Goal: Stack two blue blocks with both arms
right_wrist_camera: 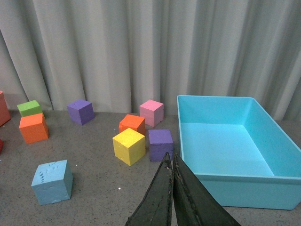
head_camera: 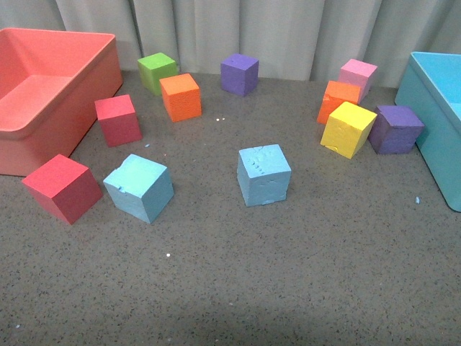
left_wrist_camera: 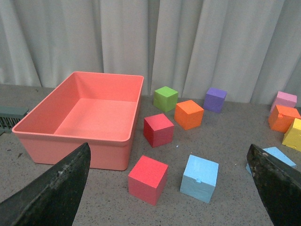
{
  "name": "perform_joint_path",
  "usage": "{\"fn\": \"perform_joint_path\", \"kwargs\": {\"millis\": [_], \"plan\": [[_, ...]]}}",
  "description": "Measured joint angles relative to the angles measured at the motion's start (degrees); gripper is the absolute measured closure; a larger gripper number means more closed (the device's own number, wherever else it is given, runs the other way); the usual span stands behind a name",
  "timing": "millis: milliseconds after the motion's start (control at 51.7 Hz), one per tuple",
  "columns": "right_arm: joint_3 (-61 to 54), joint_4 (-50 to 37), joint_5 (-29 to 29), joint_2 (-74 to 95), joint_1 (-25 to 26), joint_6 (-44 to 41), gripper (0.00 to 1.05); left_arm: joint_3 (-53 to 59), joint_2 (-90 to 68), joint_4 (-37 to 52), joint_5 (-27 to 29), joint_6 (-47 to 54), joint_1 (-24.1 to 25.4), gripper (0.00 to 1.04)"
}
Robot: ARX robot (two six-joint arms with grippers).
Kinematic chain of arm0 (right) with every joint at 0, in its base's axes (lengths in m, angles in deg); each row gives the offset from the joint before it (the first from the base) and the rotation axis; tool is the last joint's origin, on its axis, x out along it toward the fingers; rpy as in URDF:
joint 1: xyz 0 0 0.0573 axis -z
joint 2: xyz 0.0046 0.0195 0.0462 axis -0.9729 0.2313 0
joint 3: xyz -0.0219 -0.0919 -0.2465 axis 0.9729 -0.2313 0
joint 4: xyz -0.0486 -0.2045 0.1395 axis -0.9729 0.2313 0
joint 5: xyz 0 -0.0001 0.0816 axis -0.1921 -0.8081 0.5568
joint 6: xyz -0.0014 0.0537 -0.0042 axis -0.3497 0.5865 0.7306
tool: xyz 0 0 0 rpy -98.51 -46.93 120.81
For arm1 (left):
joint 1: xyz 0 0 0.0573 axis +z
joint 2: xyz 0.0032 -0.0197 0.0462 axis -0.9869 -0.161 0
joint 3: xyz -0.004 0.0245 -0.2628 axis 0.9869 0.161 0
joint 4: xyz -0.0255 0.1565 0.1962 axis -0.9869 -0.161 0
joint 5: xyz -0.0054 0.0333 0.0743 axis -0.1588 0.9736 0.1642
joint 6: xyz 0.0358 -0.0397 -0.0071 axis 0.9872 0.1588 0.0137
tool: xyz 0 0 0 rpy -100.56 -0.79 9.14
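Note:
Two sky-blue blocks sit apart on the grey table. One [head_camera: 139, 187] lies at the left beside a red cube; it also shows in the left wrist view [left_wrist_camera: 200, 178]. The other [head_camera: 263, 174], with a dented top, sits in the middle; it shows in the right wrist view [right_wrist_camera: 52, 181] and partly in the left wrist view [left_wrist_camera: 278, 156]. My left gripper [left_wrist_camera: 171, 188] is open and empty, its fingers wide apart above the table short of the left block. My right gripper [right_wrist_camera: 171, 160] is shut and empty, pointing about level, high above the table, toward the blue bin's side. Neither arm shows in the front view.
A salmon bin [head_camera: 43, 94] stands at the far left, a light-blue bin [head_camera: 436, 108] at the far right. Red cubes [head_camera: 63, 187] [head_camera: 118, 120], green [head_camera: 157, 72], orange [head_camera: 180, 96] [head_camera: 338, 97], purple [head_camera: 239, 74] [head_camera: 395, 129], pink [head_camera: 358, 75] and yellow [head_camera: 348, 129] cubes lie around. A curtain hangs behind.

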Motion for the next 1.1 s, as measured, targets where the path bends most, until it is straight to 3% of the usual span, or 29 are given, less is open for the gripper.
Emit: {"fn": "perform_joint_path", "kwargs": {"millis": [174,271,426,619,755,793,909,987,1103], "plan": [[0.04,10.08,0.07,-8.24,0.00,-0.02,1.04,0.00,0.00,0.00,0.02,0.02,0.00,0.07],[0.04,10.40,0.11,-10.21,0.00,-0.11,1.02,0.00,0.00,0.00,0.00,0.00,0.00,0.07],[0.04,10.64,0.09,-10.21,0.00,-0.11,0.71,0.00,0.00,0.00,0.00,0.02,0.00,0.07],[0.04,10.64,0.09,-10.25,0.00,-0.11,0.41,0.00,0.00,0.00,0.00,0.00,0.00,0.07],[0.04,10.64,0.09,-10.25,0.00,-0.07,0.08,0.00,0.00,0.00,0.00,0.02,0.00,0.07],[0.04,10.64,0.09,-10.25,0.00,-0.04,0.09,-0.07,-0.11,-0.09,-0.13,0.00,0.02,0.07],[0.04,10.64,0.15,-10.27,0.00,-0.07,0.09,-6.40,-13.62,-12.83,-4.85,-0.13,0.33,0.07],[0.04,10.64,0.11,-10.29,0.00,-0.07,0.09,-8.17,-21.84,-10.60,-5.07,0.28,-1.11,0.07],[0.04,10.64,0.11,-10.29,0.00,-0.07,0.09,-13.79,-40.15,1.18,-8.13,2.25,-3.87,0.07]]}}
